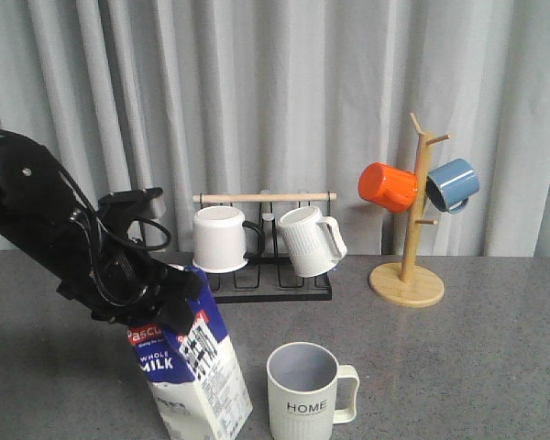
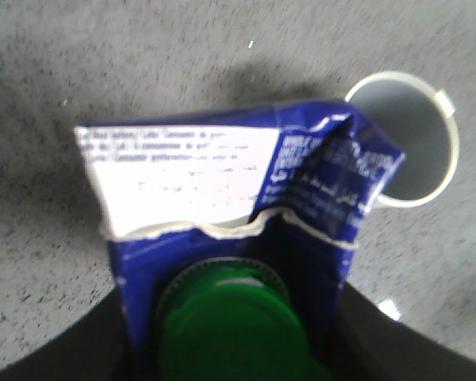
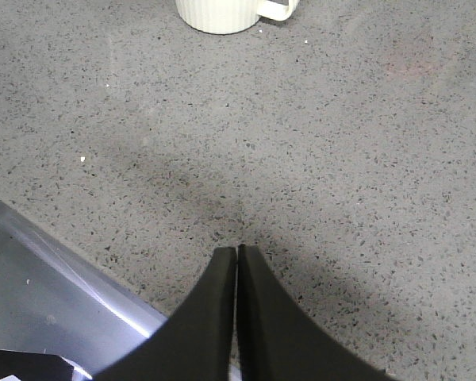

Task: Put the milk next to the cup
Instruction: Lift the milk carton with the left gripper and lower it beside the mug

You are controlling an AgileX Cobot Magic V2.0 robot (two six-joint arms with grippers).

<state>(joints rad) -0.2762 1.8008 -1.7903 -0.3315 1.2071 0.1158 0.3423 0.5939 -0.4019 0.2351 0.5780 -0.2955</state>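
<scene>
Nearest the front camera, the milk (image 1: 194,367) is held just over the grey speckled table (image 1: 477,367) at the lower edge of the view, tilted so that its top leans toward the robot's left. Its blue and white body carries a red label and the words "WHOLE MILK". The left gripper (image 1: 160,307) clamps the carton at its gable top, with the black left arm (image 1: 37,211) rising away to the left. In the left wrist view the green round cap (image 2: 234,317) sits between the dark fingers (image 2: 55,349), and the folded gable of the carton is creased and dented. The cup (image 1: 304,392), off-white and ribbed with black "HOME" lettering, stands upright just to the right of the carton, close to it but not touching; its squarish handle points right and its greyish inside is visible. The left wrist view shows the cup's rim just beyond the carton's top edge. Behind them, a black wire rack (image 1: 266,275) with a wooden bar holds a plain white mug (image 1: 222,238) and a white ribbed mug (image 1: 310,240). Further right, a wooden mug tree (image 1: 411,238) carries an orange mug (image 1: 388,186) and a blue mug (image 1: 453,184). The right gripper (image 3: 236,258) hangs over bare table with its two fingers pressed together, holding nothing.
</scene>
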